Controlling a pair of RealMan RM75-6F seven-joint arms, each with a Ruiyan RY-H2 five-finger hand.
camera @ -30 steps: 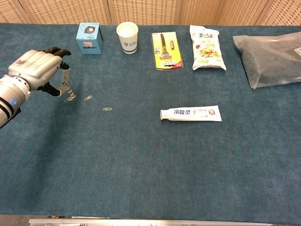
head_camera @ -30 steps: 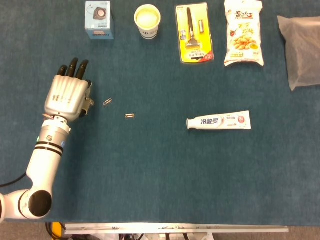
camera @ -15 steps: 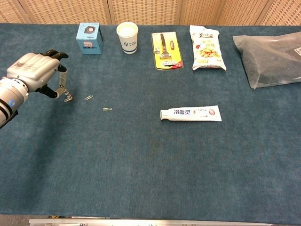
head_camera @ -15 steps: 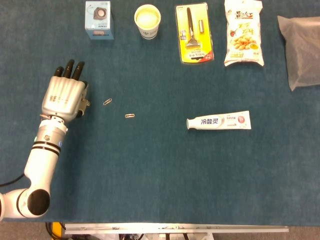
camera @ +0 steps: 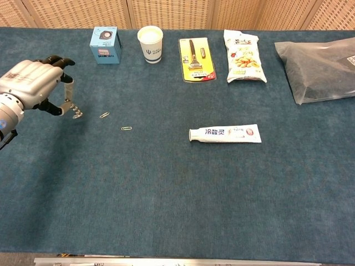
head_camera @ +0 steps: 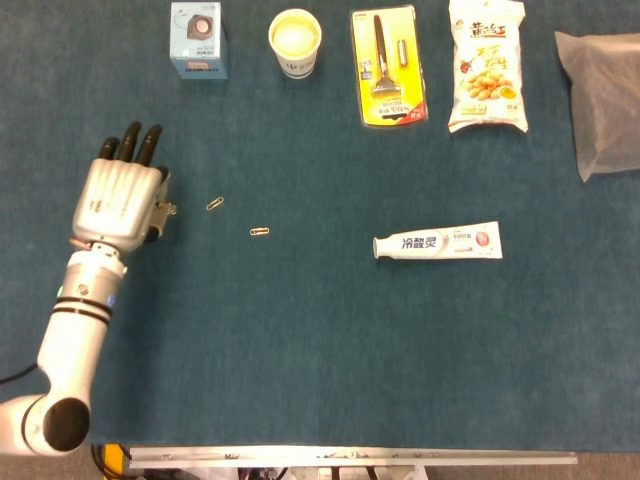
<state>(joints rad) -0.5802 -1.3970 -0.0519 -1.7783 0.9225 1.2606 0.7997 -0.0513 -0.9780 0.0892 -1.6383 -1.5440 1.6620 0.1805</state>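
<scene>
Fingertips (camera: 67, 105) of your left hand (camera: 33, 84) pinch a short chain of paper clips (camera: 77, 114) just above the cloth.
You're carrying it left; two more clips (camera: 104, 115) lie to its right, so hold the pinch firm.

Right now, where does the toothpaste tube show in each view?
Head view: toothpaste tube lies right of centre, cap end pointing left.
Chest view: toothpaste tube near mid-frame, same way round.
Shared landmark: the yellow razor pack sits farther back on the table, slightly left.

grey bag (head_camera: 610, 100) cut off at right edge
</scene>
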